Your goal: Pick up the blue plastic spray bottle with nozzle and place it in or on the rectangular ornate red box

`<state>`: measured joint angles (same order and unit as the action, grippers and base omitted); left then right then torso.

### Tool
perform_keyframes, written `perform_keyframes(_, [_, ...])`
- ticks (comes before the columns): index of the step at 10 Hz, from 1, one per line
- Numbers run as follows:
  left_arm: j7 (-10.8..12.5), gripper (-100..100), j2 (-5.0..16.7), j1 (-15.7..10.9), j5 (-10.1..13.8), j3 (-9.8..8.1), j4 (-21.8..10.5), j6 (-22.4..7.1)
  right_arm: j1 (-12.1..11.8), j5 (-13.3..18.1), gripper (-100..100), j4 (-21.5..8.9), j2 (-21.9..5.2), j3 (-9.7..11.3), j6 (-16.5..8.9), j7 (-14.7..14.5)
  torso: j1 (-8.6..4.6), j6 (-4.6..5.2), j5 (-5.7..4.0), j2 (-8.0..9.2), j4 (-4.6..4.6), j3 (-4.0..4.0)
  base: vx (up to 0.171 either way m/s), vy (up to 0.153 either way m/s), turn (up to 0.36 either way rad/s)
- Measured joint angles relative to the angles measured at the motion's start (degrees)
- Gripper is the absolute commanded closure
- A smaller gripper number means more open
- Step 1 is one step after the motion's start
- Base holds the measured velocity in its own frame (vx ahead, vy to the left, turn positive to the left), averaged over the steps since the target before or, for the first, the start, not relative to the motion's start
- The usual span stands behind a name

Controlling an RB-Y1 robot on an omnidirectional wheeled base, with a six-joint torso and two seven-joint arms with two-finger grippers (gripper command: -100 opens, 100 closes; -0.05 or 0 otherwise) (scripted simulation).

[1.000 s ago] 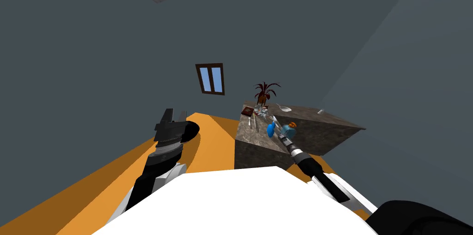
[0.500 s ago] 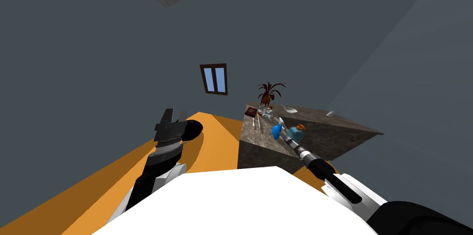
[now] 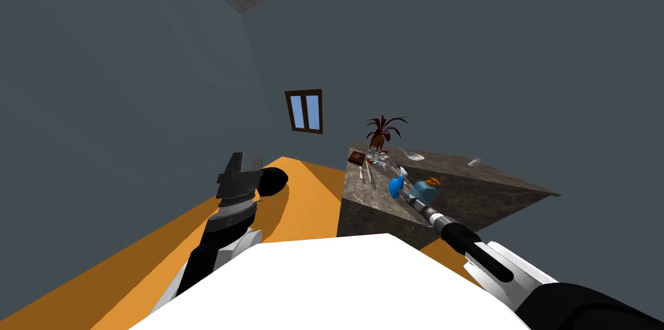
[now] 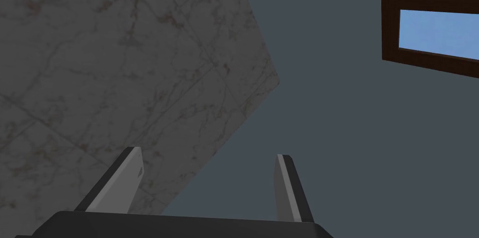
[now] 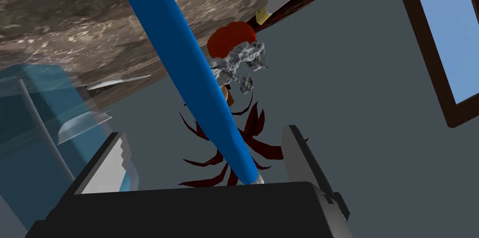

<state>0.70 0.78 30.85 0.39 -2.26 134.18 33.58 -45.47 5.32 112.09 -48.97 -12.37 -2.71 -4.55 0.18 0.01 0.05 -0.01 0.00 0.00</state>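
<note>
A blue bottle [image 3: 395, 185] sits near the front edge of a dark marbled table [image 3: 467, 183]. In the right wrist view it is a long blue cylinder [image 5: 196, 81] slanting up from the palm between the fingers. My right gripper [image 5: 204, 133] is open around it, and neither finger [image 5: 297, 155] visibly presses it; in the head view the gripper [image 3: 403, 191] reaches over the table's front edge. A small dark red box [image 3: 356, 157] lies at the table's far left corner. My left gripper [image 3: 245, 161] is raised at my left, open and empty [image 4: 208, 155].
A translucent teal container [image 3: 425, 188] with an orange top stands just right of the bottle, close to my right gripper's finger [image 5: 47, 123]. A dark red plant [image 3: 384, 130], crumpled silver things [image 5: 243, 62], a spoon [image 3: 412, 154] and cutlery crowd the table's back. Orange floor [image 3: 305, 196] lies left.
The whole head view has shifted, with window and table sliding right, so I have turned or moved. My right gripper has stayed at the blue bottle. The left arm keeps its pose.
</note>
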Motion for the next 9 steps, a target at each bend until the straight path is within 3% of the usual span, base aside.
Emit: perform_keyframes(9, [0.0, 0, 0.0, 0.0, 0.0, 0.0, 0.0, 0.0, -3.91, 2.37, -100, -4.97, -12.77, -3.29, -8.27, -1.02, -0.01, 0.0, -0.01, 0.0, 0.0, 0.0, 0.016, 0.058, 0.057])
